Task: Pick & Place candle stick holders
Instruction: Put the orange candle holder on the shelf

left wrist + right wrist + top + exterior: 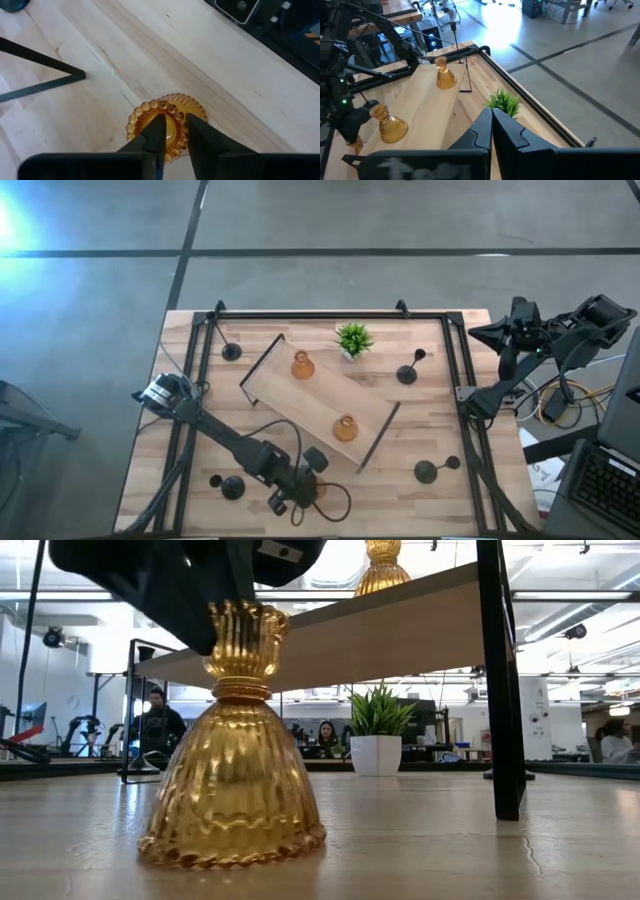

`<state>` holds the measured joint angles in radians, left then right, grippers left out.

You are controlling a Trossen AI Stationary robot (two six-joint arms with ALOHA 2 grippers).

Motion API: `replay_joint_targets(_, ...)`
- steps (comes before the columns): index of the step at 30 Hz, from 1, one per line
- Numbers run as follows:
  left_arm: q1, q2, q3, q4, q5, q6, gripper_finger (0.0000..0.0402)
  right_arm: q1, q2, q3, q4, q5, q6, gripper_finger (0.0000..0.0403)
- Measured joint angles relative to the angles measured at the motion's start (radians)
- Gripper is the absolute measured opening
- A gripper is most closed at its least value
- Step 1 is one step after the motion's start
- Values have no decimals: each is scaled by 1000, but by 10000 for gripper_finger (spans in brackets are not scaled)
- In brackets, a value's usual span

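An amber bell-shaped candle stick holder [235, 790] stands upright on its wide base near the table's near edge; my left gripper [175, 120] reaches down onto it [318, 488] and is closing on its top. Two more amber holders [302, 365] [345, 427] stand on the wooden tray [275, 385] in the middle of the table. Several black holders [230, 350] [410, 370] [430, 470] [225, 485] stand on the table around the tray. My right gripper [491, 112] is shut on nothing and hangs high beyond the table's far right corner [490, 333]. My left gripper is closing on the rim of the small ribbed top cup [172, 131] of the amber holder between its two fingers [155, 135]. The fingers come from above, slanting down. The holder stays upright with its scalloped base [235, 850] flat on the table.
A small green potted plant [354, 340] stands beyond the tray's far side. The tray lies slantwise, its dark leg frame close to the holder at my left gripper. A black frame runs along the table's edges [330, 315]. People sit in the room behind [155, 725].
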<state>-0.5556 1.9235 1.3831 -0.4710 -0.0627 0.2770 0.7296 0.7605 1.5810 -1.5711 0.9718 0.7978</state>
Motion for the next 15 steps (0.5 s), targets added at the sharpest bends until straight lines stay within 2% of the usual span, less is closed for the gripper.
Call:
replay_joint_targets(6,0,46,-1,-5,-39,-70,49,0,0,0,0,0,2,8)
replay_joint_targets(15,0,47,5,-9,-77,-119,37,0,0,0,0,0,-4,8)
